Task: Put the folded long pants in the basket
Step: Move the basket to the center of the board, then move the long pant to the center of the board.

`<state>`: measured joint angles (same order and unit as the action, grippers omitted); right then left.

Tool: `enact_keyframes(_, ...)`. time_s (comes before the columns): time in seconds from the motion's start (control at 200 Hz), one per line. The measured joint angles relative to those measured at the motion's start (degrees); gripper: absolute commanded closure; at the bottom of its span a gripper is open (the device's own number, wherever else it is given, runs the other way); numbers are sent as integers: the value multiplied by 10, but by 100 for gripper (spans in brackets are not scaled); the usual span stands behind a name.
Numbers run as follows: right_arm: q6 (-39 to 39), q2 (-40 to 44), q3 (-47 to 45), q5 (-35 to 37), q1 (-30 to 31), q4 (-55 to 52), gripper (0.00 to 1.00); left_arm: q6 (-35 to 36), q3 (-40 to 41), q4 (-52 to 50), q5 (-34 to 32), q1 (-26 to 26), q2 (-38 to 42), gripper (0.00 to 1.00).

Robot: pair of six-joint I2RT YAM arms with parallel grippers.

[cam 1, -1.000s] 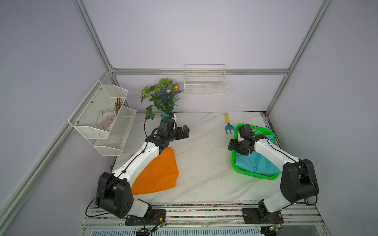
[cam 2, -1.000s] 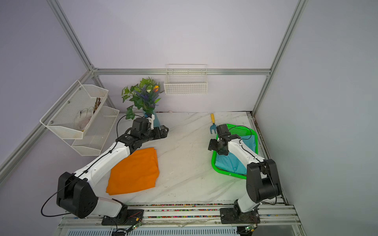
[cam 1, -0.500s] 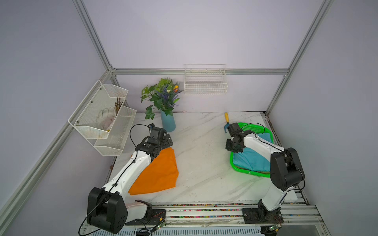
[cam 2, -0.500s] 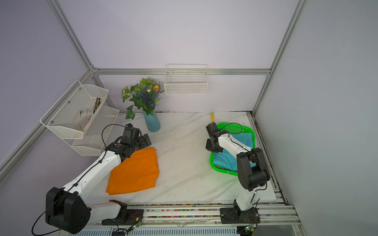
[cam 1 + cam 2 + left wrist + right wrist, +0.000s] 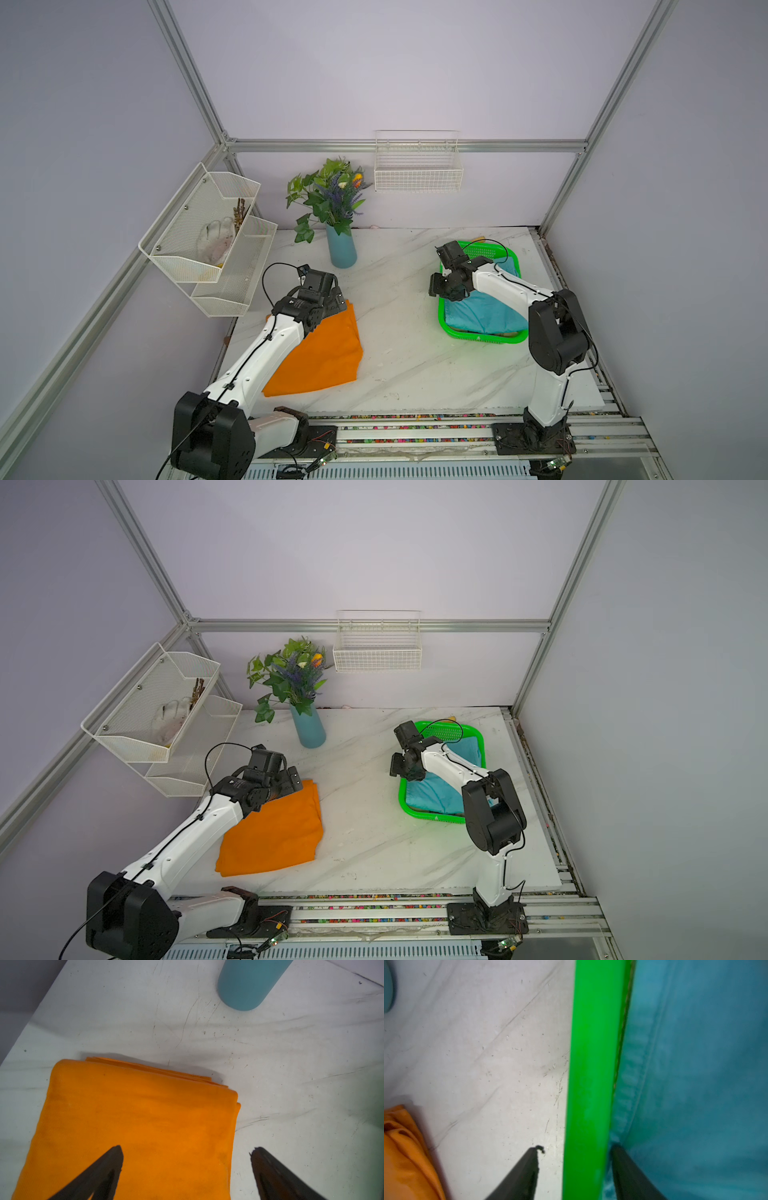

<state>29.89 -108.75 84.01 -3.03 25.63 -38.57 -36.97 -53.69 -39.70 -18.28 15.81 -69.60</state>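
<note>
The orange folded long pants (image 5: 324,353) (image 5: 274,833) lie flat on the left of the marble table. My left gripper (image 5: 338,301) (image 5: 293,781) hovers over their far edge, open; in the left wrist view the gripper (image 5: 187,1148) spans the cloth's (image 5: 135,1122) corner. The green basket (image 5: 478,338) (image 5: 432,816) stands at the right and holds teal pants (image 5: 482,311) (image 5: 432,791) over a tan strip. My right gripper (image 5: 446,291) (image 5: 405,769) (image 5: 576,1147) straddles the basket's left rim (image 5: 591,1064), open, with one finger outside and one inside against the teal cloth (image 5: 695,1084).
A teal vase (image 5: 341,253) (image 5: 249,985) with a plant stands behind the orange pants. On the left wall hangs a white two-tier rack (image 5: 208,245), and on the back wall a white wire basket (image 5: 417,174). A yellow tool handle (image 5: 478,238) pokes out behind the green basket.
The left gripper drew back from the vase to the orange pants' far edge. The right gripper moved to the basket's left rim, and the basket slid left toward the table's middle.
</note>
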Motion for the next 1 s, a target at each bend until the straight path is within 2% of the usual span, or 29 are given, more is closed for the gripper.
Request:
enact_keyframes(0.175,-17,28,37,26,10,-13,23,-47,61,-16,12,0,16,0)
enact_keyframes(0.295,-39,46,78,32,38,-18,22,-89,104,-15,29,0,6,0)
enact_keyframes(0.54,-58,19,95,-36,128,21,22,-108,124,25,73,0,-88,1)
enact_keyframes(0.795,-52,-27,32,-116,122,75,23,-101,58,38,76,16,-185,3)
enact_keyframes(0.93,-50,-49,17,-151,120,97,24,-99,-25,49,76,43,-260,4)
enact_keyframes(1.0,-49,-62,16,-166,120,107,24,-97,-64,67,80,59,-292,0)
